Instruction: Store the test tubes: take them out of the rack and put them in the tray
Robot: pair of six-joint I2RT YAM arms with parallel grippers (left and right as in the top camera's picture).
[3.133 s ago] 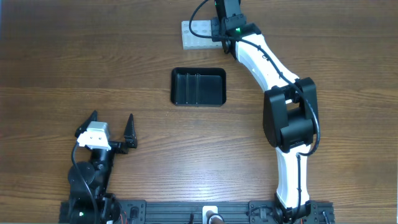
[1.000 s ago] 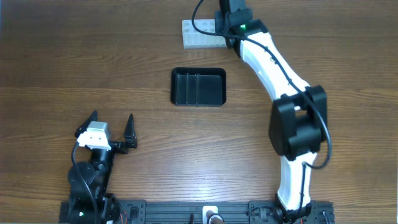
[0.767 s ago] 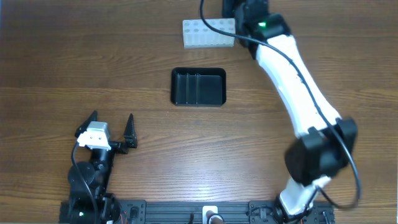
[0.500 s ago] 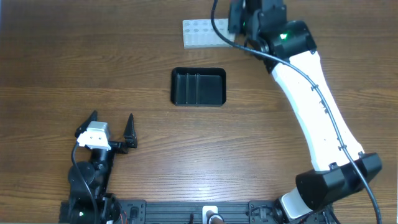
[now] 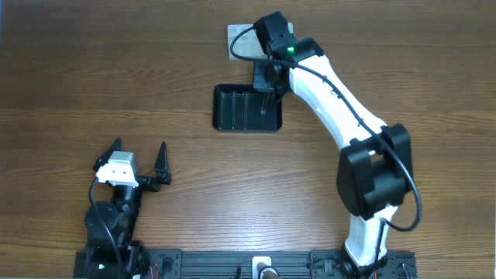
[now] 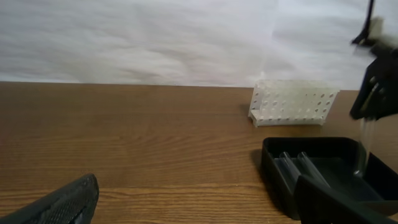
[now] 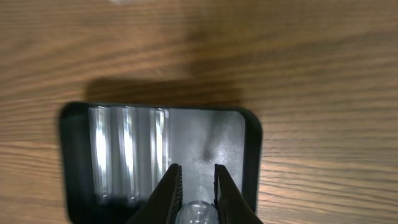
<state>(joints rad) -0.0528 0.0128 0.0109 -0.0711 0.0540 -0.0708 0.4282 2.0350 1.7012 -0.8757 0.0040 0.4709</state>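
Wood-grain table (image 5: 93, 70), with a white backdrop (image 6: 124, 43) behind its far edge.

Black tray (image 5: 216, 108): about 12 o'clock from table centre.

White rack (image 5: 236, 43): just beyond the tray toward 12 o'clock and not touching it. The right arm partly covers it in the top view. Cannot tell whether any of its holes are filled.

Tray contents: three test tubes (image 7: 127, 149), clear, lying flat side by side and parallel in the tray's 9 o'clock half.

Right gripper (image 7: 196, 168): hangs over the tray's 3 o'clock half with the fingers pointing down. The jaws are clamped on a fourth test tube (image 6: 365, 140), which is held upright by its upper end. The lower end is down inside the tray, below the rim. Cannot tell whether it touches the tray floor.

Left gripper (image 5: 139, 145): at 8 o'clock on the table, well apart from the tray. The jaws are spread wide with nothing between them.
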